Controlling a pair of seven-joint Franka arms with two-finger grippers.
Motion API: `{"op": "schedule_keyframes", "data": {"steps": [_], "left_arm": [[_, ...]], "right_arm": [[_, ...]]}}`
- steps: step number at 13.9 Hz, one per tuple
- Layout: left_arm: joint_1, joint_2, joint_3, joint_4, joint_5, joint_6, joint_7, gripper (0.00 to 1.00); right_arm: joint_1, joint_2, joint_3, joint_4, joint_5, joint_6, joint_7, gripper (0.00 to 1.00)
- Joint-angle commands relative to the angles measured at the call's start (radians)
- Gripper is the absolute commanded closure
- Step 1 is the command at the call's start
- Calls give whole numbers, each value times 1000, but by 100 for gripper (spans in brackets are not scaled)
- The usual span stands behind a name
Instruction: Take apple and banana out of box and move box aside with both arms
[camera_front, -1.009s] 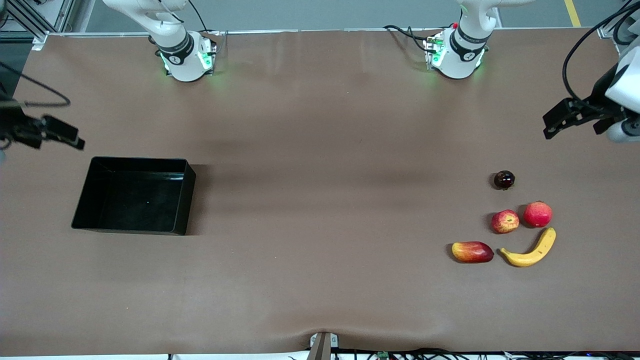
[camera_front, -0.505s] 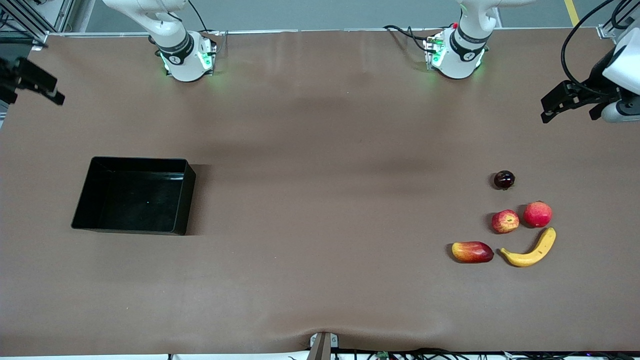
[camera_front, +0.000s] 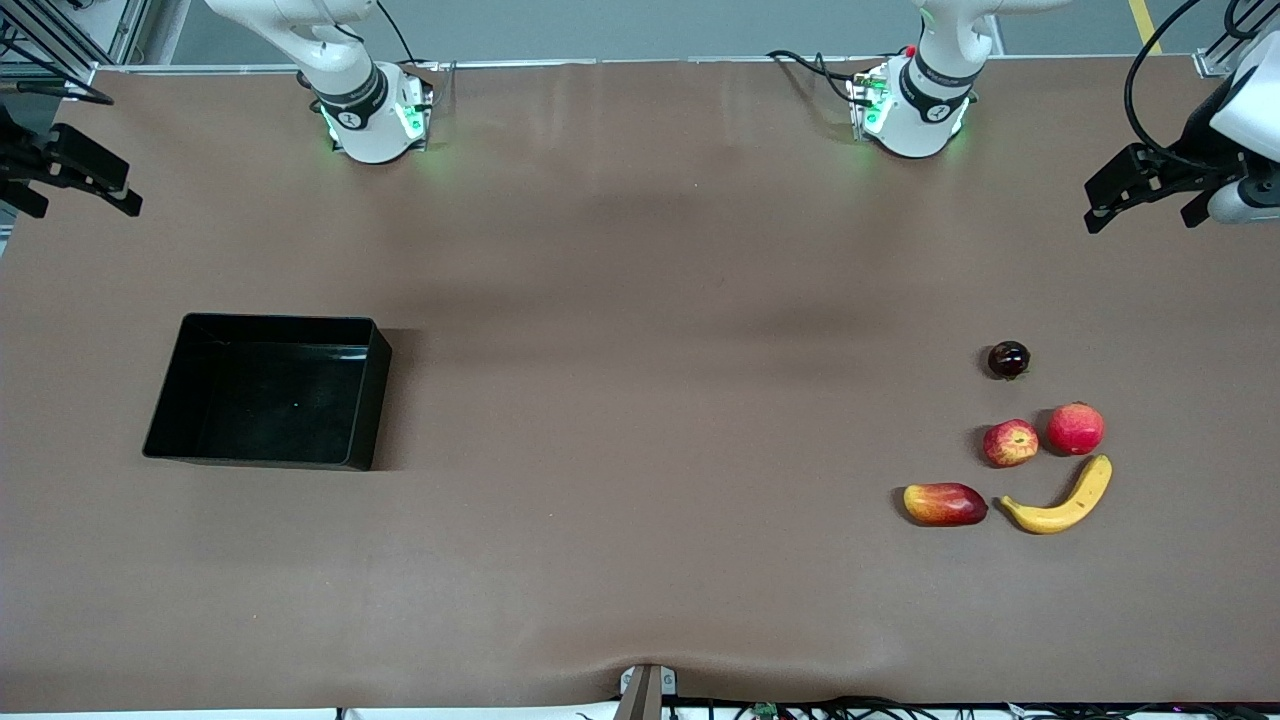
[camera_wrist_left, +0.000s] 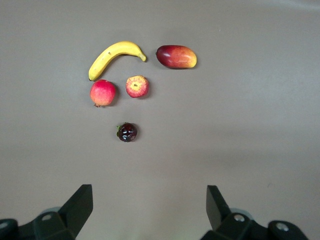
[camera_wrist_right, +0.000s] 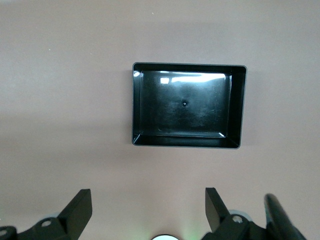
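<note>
Toward the right arm's end of the table sits the big black plastic box (camera_front: 268, 392), empty; stiff and light, best grabbed by two walls. Near the left arm's end lie the long yellow banana (camera_front: 1062, 499) and small red-yellow apple (camera_front: 1010, 443), smooth and likely slippery. Left gripper (camera_front: 1150, 189) and right gripper (camera_front: 72, 180) hang open.

Front cam high overhead; wrist cams look down on table (camera_front: 640, 300).
</note>
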Motion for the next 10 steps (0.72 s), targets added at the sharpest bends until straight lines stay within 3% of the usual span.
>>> {"op": "schedule_keyframes", "data": {"steps": [1,10], "left_arm": [[3,13,7,26,-23,4,6,0],[1,19,6,40,-26,-36,17,0]], "right_arm": [[-18,-3,3,-20,-15,20,-25,0],[-13,-9,5,-35,-15,30,-39,0]]}}
